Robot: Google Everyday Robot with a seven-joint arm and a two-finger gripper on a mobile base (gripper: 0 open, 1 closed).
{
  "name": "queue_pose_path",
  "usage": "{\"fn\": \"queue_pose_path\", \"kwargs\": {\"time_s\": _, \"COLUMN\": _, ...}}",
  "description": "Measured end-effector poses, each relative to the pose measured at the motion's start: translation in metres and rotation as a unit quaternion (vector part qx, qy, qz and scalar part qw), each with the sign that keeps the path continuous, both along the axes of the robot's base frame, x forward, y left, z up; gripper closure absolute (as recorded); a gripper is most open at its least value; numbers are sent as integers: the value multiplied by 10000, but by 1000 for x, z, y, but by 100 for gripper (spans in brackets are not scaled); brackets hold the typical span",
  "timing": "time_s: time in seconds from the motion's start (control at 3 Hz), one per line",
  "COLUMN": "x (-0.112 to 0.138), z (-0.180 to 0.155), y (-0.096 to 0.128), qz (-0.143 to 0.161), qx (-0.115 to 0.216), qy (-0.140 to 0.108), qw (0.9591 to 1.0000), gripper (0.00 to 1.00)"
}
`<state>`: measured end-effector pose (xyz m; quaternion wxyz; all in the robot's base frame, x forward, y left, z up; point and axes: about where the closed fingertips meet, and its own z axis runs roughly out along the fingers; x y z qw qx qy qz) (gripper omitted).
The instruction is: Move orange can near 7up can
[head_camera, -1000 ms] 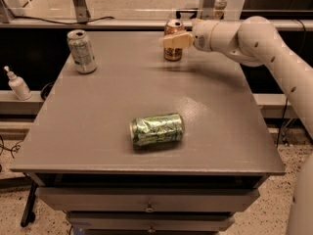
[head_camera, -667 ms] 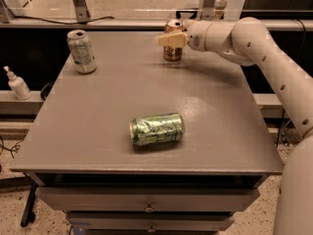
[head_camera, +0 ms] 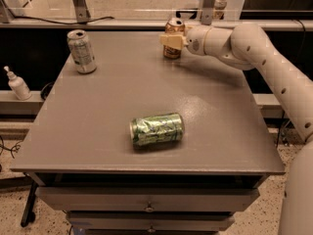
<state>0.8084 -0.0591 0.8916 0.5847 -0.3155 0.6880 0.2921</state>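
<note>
The gripper (head_camera: pixel 171 40) has its jaws closing around the upright orange can (head_camera: pixel 173 27) near the surface's (head_camera: pixel 112 97) far edge, with the 7up can (head_camera: pixel 81 51) upright well beyond their tips and a green can (head_camera: pixel 156 129) lying on its side well apart from them.

Cream-white gripper (head_camera: pixel 170 39) is closing around the orange can (head_camera: pixel 171 53) at the far edge of the plain matte grey table (head_camera: pixel 98 111). That can's coppery with a silver top. The 7up can (head_camera: pixel 81 52) is silver-grey with faint green print. The green can (head_camera: pixel 156 129) is bright green with a mottled pale pattern.
</note>
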Motion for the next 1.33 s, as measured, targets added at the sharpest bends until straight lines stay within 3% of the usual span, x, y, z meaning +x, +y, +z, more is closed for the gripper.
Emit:
{"fn": "queue_pose_path", "kwargs": {"time_s": 0.33, "x": -6, "z": 16, "y": 11, "qz": 188, "qx": 99, "qy": -118, "qw": 9997, "gripper": 83}}
{"fn": "queue_pose_path", "kwargs": {"time_s": 0.67, "x": -18, "z": 48, "y": 50, "qz": 708, "qx": 100, "qy": -399, "qw": 9966, "gripper": 100}}
{"fn": "queue_pose_path", "kwargs": {"time_s": 1.0, "x": -42, "z": 72, "y": 109, "qz": 1550, "qx": -43, "qy": -632, "qw": 9859, "gripper": 100}}
{"fn": "queue_pose_path", "kwargs": {"time_s": 1.33, "x": -63, "z": 65, "y": 158, "qz": 2276, "qx": -197, "qy": -707, "qw": 9710, "gripper": 100}}
